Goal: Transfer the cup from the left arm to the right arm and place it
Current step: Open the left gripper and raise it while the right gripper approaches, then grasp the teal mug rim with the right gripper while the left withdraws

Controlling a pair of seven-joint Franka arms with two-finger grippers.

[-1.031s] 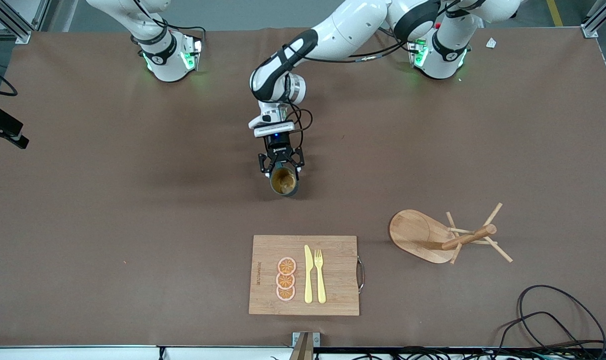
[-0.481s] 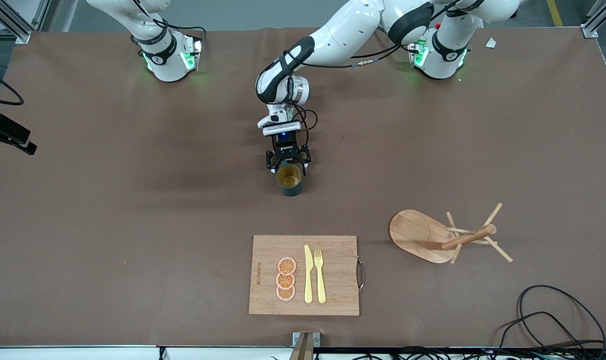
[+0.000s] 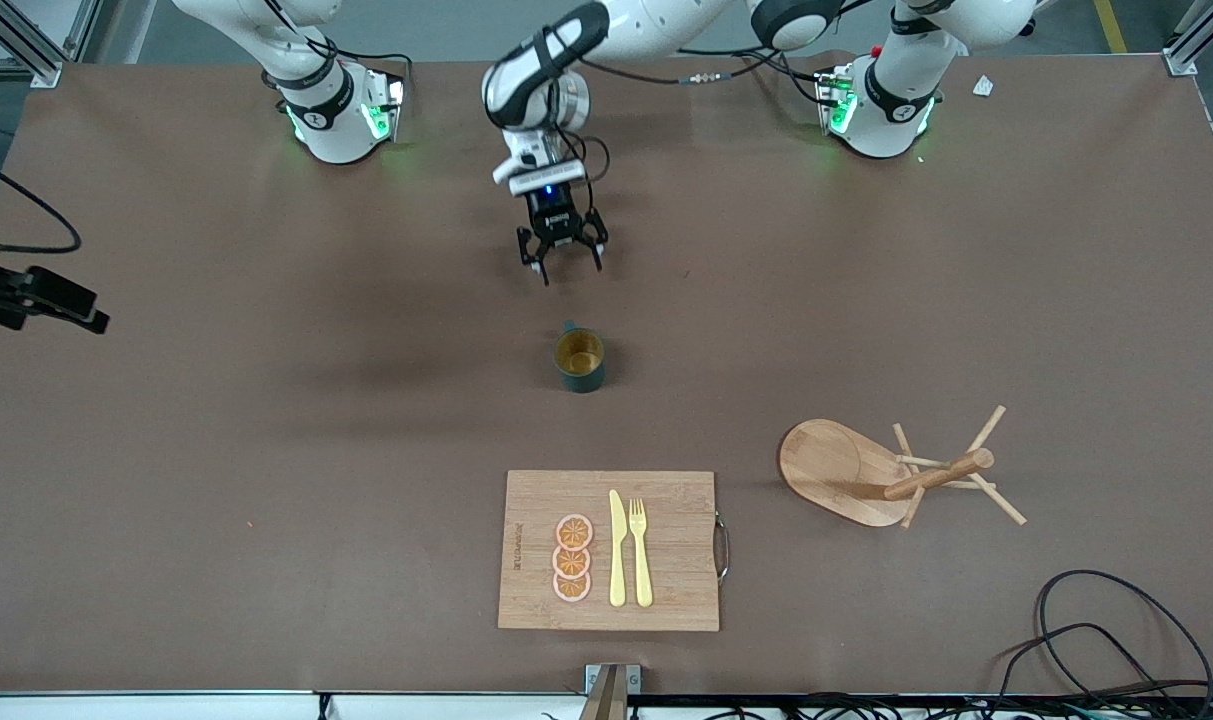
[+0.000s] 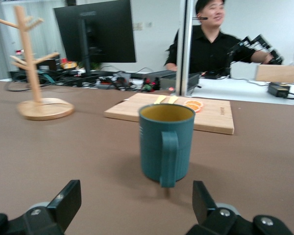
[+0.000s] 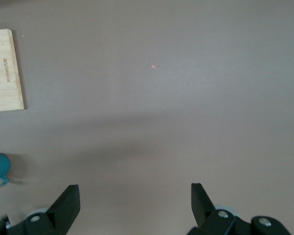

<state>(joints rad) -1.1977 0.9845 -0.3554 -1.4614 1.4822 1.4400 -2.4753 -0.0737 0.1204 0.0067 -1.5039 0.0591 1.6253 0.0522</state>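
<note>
Teal cup (image 3: 579, 361) stands upright on the bare table mid-way between the arms, farther from the camera than the board (image 3: 609, 550), its handle toward the left gripper (image 3: 561, 264). That gripper hovers empty, fingers spread wide. The right gripper (image 5: 132, 208), also wide open and holding nothing, hangs over the table near the right arm's end. Risk: a careless approach by the right gripper may clip the rim or handle and tip the cup.
</note>
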